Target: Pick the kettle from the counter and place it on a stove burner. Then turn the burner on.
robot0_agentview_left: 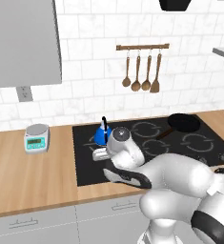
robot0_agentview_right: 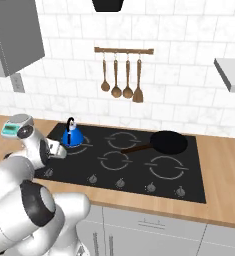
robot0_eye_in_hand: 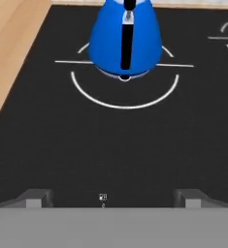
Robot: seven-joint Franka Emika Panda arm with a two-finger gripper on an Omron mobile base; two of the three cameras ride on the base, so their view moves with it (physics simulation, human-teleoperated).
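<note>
The blue kettle (robot0_eye_in_hand: 125, 38) stands upright on the back-left stove burner (robot0_eye_in_hand: 125, 104) of the black cooktop (robot0_agentview_left: 85, 167), its black handle facing the hand. It also appears as the kettle (robot0_agentview_left: 102, 134) behind the arm and as the kettle (robot0_agentview_right: 72, 135) at the cooktop's far left corner. My gripper (robot0_eye_in_hand: 113, 198) hangs open over the bare glass in front of the burner, a short way back from the kettle and holding nothing. From the base, the gripper (robot0_agentview_left: 100, 153) sits just below the kettle; the gripper (robot0_agentview_right: 59, 150) is beside it. The wooden counter (robot0_agentview_left: 32, 171) lies to the left.
A black frying pan (robot0_agentview_left: 184, 122) rests on the back-right burner, handle pointing toward the middle. A grey scale (robot0_agentview_left: 37, 137) sits on the counter left of the cooktop. Knobs (robot0_agentview_right: 120, 183) line the cooktop's front edge. Wooden utensils (robot0_agentview_left: 142, 71) hang on the wall.
</note>
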